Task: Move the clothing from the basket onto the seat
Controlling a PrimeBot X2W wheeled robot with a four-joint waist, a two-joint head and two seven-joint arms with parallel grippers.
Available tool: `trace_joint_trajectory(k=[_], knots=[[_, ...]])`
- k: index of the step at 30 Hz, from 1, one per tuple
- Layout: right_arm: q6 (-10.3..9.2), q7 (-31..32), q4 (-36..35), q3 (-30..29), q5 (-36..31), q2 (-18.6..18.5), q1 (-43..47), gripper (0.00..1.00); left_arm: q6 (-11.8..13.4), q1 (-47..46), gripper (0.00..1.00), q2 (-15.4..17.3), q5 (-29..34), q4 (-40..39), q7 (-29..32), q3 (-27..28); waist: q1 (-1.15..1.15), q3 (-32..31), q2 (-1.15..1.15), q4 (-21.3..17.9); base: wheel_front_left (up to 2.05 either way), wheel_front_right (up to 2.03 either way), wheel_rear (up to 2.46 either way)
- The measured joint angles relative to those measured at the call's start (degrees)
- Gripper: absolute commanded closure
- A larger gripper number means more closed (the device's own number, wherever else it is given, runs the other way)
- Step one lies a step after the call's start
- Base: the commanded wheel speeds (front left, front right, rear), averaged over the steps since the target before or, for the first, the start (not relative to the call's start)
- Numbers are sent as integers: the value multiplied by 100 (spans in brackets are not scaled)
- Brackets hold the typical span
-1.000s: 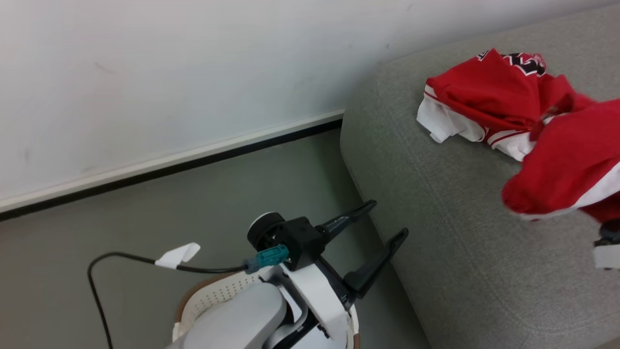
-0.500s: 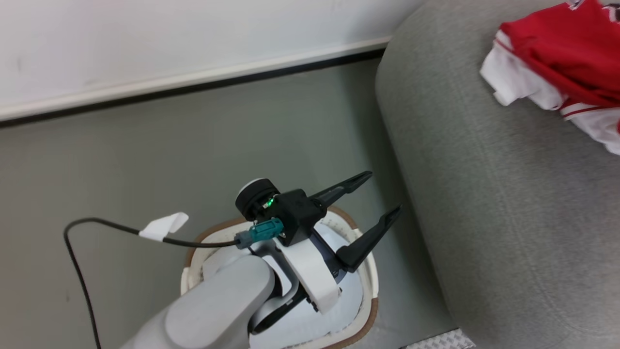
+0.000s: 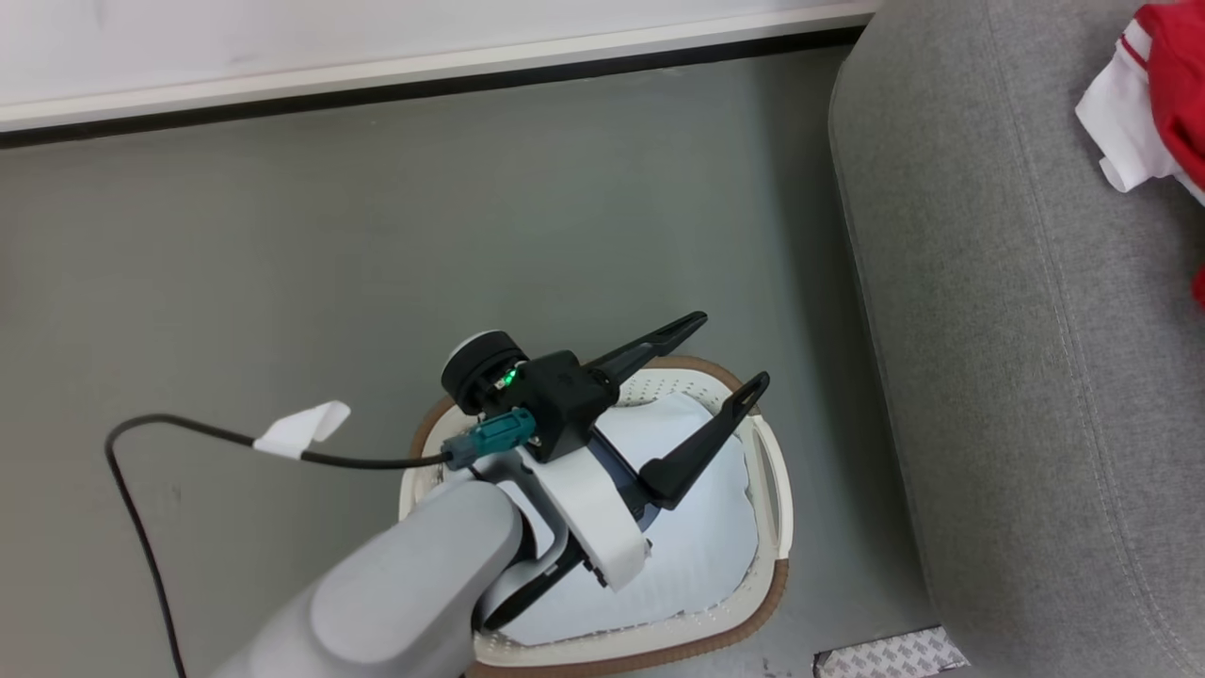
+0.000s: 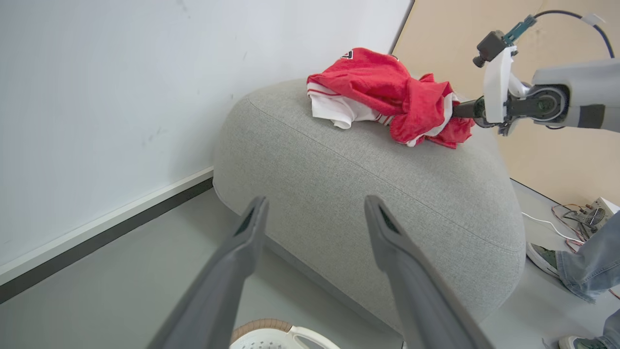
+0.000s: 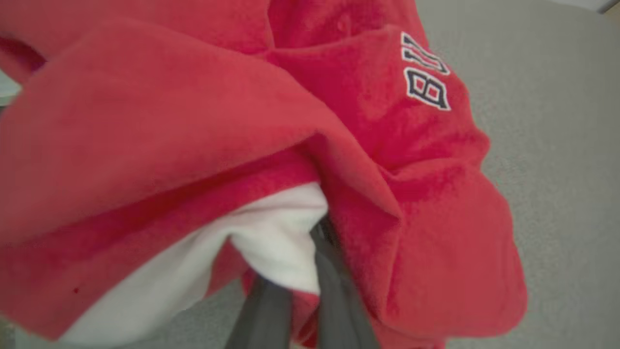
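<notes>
The red clothing (image 4: 387,92) with white trim lies bunched on top of the light grey seat (image 4: 368,194). One fold of the clothing (image 5: 378,145) is pinched by my right gripper (image 5: 322,232), which is shut on it just over the cushion. The right arm (image 4: 499,92) reaches in from the far side of the seat. My left gripper (image 3: 731,350) hangs open and holds nothing above the white basket (image 3: 777,513), which stands on the floor beside the seat (image 3: 1017,377). In the head view, an edge of the clothing (image 3: 1158,113) shows at the top right.
A pale lining cloth (image 3: 697,556) covers the inside of the basket. A black cable with a white tag (image 3: 301,428) trails from the left wrist. A person's shoe (image 4: 542,259) and trouser leg, plus a small box with wires (image 4: 598,213), are on the floor beyond the seat.
The head camera has swung down and left, so the basket has come fully into view and the seat and clothing have slid to the right edge. My left gripper stays open over the basket.
</notes>
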Motion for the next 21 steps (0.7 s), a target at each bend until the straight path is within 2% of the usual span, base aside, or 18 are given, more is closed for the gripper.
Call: trace_joint_trajectory(k=[4, 6, 9, 15, 21], knots=[[0, 390, 134, 342, 331, -201, -86, 58, 0, 32, 0, -100, -44, 115, -85, 1, -1, -133, 0, 39, 0, 0, 0], [0, 474, 154, 521, 431, -245, -85, 0, 0, 82, 0, -136, -76, 181, -132, 9, -1, -237, 0, 50, 0, 0, 0], [0, 736, 134, 915, 534, -333, -52, 0, 0, 158, 0, -158, -124, 309, -181, 36, -1, -437, 0, 50, 0, 0, 0], [0, 818, -179, 1536, 695, -489, 62, 0, 26, 482, 0, -220, -274, 575, -290, 151, -2, -997, 0, -26, 0, 0, 0], [1, 583, -833, 1941, 730, -798, 201, 0, 78, 903, 0, -272, -443, 682, -339, 369, -2, -1703, 0, -118, 0, 0, 0]])
